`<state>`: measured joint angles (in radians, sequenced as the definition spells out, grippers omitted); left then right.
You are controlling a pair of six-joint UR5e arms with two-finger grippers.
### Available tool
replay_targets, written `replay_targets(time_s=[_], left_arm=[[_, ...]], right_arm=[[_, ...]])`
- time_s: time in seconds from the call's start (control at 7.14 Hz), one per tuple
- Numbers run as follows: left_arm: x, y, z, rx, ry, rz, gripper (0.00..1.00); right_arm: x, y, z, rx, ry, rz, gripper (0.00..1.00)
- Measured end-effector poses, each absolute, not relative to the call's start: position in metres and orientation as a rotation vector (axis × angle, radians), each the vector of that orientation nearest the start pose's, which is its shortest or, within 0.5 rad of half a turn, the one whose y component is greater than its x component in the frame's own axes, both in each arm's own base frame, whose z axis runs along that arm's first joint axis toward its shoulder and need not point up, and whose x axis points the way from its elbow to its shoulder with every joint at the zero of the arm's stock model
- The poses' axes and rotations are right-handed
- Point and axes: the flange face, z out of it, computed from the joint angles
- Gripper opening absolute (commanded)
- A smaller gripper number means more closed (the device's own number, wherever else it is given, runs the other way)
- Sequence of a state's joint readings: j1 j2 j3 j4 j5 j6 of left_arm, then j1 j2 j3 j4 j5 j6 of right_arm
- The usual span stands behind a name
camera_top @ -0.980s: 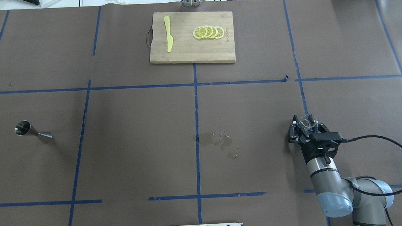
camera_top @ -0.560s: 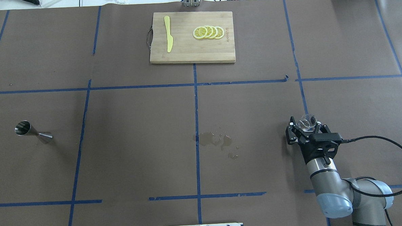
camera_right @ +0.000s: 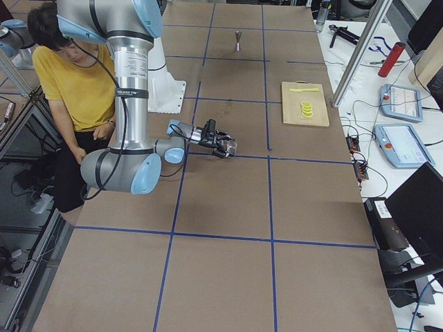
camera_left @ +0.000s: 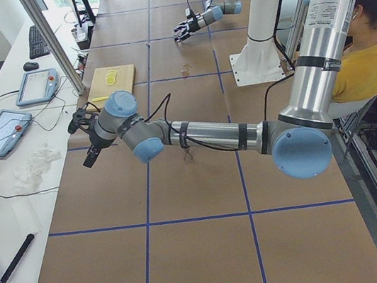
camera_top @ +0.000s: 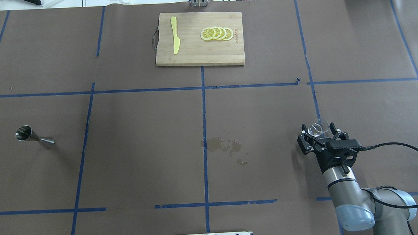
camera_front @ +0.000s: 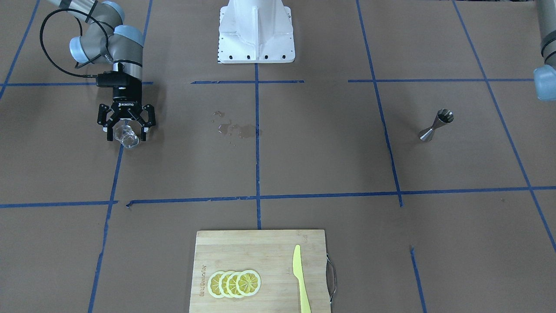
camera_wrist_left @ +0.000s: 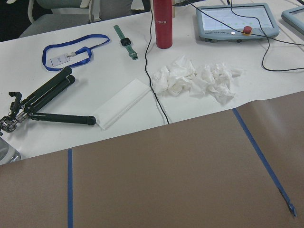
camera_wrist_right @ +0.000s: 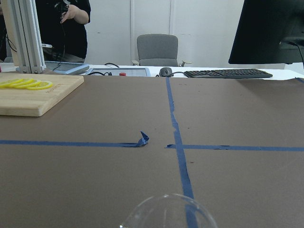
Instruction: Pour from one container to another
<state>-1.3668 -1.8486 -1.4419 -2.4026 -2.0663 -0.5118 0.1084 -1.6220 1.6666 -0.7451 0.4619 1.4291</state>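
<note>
The clear glass cup (camera_top: 318, 127) stands on the brown table at the right, also seen as the cup (camera_front: 127, 138) from the front. My right gripper (camera_top: 318, 130) is open, its fingers either side of the cup with gaps showing. The right wrist view catches only the cup's rim (camera_wrist_right: 166, 211) at its bottom edge. The steel hourglass jigger (camera_top: 34, 138) stands far off at the table's left, with nothing near it. My left gripper (camera_left: 91, 159) shows only in the exterior left view, raised beyond the table's left end, and it is open.
A wet spill (camera_top: 224, 145) marks the table's middle. A wooden cutting board (camera_top: 200, 58) at the far centre carries lemon slices (camera_top: 216, 33) and a yellow knife (camera_top: 175, 35). A person in a yellow shirt (camera_right: 76, 83) sits behind the robot base.
The right gripper's fingers have spread apart from the cup and the arm has drawn back slightly. The cup and the jigger have stayed in place.
</note>
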Motion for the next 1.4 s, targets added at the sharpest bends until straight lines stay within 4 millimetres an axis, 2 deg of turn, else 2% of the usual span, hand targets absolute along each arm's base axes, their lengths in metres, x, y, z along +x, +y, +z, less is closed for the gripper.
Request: replay_targets(time_s=[0.14, 0.42, 0.84, 0.98, 1.12, 1.4], left_arm=[[0.044, -0.637, 0.478, 0.739, 0.761, -0.036, 1.0], [0.045, -0.637, 0.478, 0.739, 0.762, -0.036, 1.0], [0.046, -0.637, 0.48, 0.736, 0.76, -0.028, 1.0], [0.047, -0.636, 0.483, 0.731, 0.756, -0.023, 1.0], [0.048, -0.636, 0.489, 0.725, 0.747, -0.01, 1.0], [0.048, -0.636, 0.51, 0.714, 0.712, 0.045, 1.0]], right_arm=[[-0.429, -0.259, 0.513, 1.118, -0.666, 0.441, 1.0], [-0.416, -0.236, 0.501, 1.117, -0.703, 0.417, 1.0], [-0.361, -0.218, 0.5, 1.081, -0.698, 0.332, 1.0], [-0.341, -0.219, 0.503, 1.057, -0.668, 0.278, 1.0], [-0.323, -0.228, 0.503, 1.028, -0.632, 0.225, 1.0], [-0.291, -0.27, 0.506, 0.952, -0.54, 0.126, 1.0]])
